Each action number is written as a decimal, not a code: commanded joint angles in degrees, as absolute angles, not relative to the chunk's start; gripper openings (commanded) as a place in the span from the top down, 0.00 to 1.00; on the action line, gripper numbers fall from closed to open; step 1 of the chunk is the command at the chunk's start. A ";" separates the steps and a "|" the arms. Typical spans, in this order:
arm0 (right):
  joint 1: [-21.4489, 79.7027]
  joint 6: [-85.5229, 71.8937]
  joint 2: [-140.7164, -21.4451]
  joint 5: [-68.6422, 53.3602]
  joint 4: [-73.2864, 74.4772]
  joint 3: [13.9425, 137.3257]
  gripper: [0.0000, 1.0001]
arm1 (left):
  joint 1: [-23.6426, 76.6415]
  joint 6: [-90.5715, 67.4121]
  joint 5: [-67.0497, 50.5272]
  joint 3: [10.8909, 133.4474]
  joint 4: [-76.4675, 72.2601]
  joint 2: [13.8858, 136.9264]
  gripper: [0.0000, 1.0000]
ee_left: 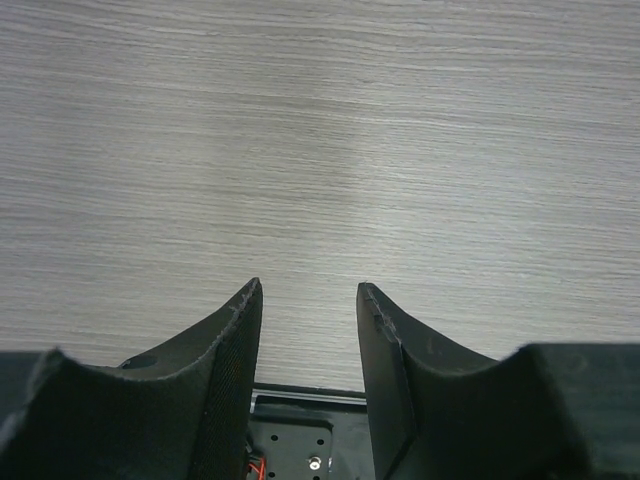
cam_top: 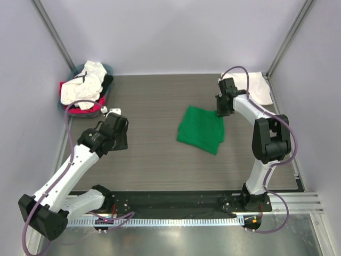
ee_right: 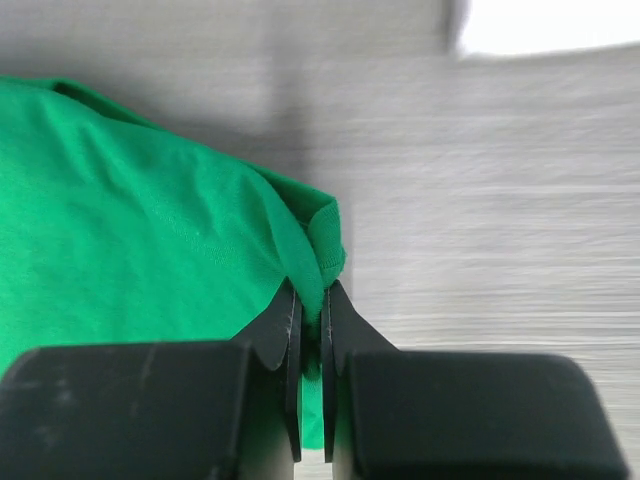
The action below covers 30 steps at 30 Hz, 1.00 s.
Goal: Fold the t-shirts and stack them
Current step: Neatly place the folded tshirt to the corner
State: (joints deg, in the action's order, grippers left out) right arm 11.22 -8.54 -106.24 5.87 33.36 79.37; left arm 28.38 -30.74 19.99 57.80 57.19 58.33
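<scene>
Left hand [ee_left: 308, 300] is nearest: it hovers over bare tabletop [ee_left: 320, 120], jaws apart, nothing between them. Idle.

Mid-tabletop: green t-shirt [cam_top: 201, 129] lies folded into a compact rough square, slightly skewed. Right hand [ee_right: 310, 300] is clenched on its far right corner, and the wrist view shows the fabric edge pinched between the fingers. My read: the green fold is done or nearly done. This pinch is either a last tuck or the pickup to carry it to the stack.

Far right corner: white t-shirt [cam_top: 254, 85] lies flat and folded, probably the stack's base. Green is well apart from it, so not stacked yet.

Far left corner: basket [cam_top: 80, 68] holds a heap of shirts [cam_top: 84, 88], white on top, pink-red and black showing under it, all unfolded.

Estimate: one shirt finished, one in progress, at least three left. Under halfway.
</scene>
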 commanded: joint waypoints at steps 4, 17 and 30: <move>6.51 -3.43 -106.52 8.20 33.66 91.48 0.99 | 28.13 -29.97 21.18 57.22 54.58 57.75 0.57; 4.48 10.72 -110.03 11.51 28.21 105.63 0.99 | 28.21 -31.38 23.64 56.34 54.40 53.88 0.58; 2.20 14.41 -112.41 11.34 27.51 114.17 0.99 | 28.21 -31.55 23.91 56.34 54.49 54.49 0.59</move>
